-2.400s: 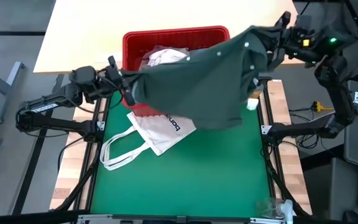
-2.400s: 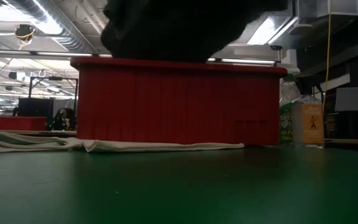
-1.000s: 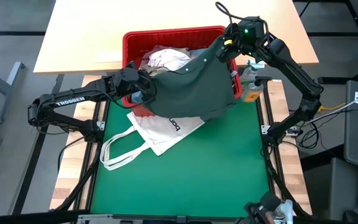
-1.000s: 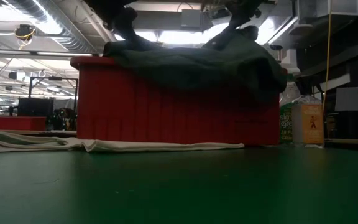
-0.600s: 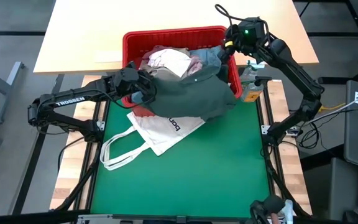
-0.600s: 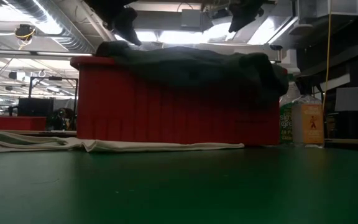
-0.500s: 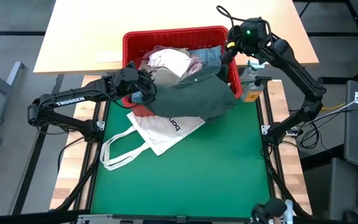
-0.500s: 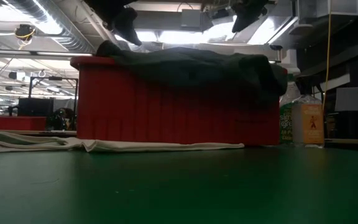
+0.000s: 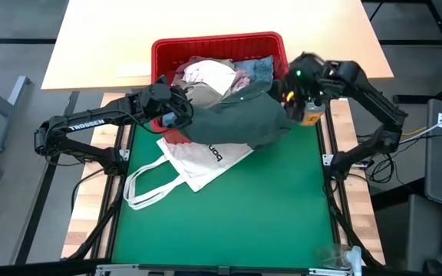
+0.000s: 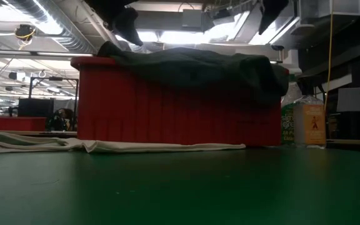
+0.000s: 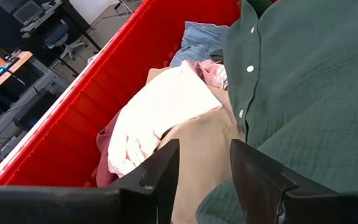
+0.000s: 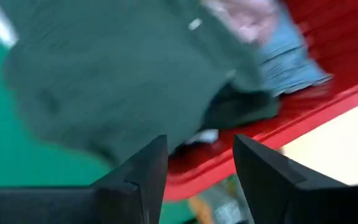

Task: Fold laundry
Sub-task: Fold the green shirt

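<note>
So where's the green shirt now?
In the high view the dark green top drapes over the red basket's near rim, right side, spilling onto the white tote bag.

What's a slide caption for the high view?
Both open grippers, left and right, flank dark green top draped over red basket.

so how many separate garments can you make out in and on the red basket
5, though more may be buried: dark green top draped over the front rim, white piece, beige trousers, pink top and light blue jeans inside the red basket.
</note>
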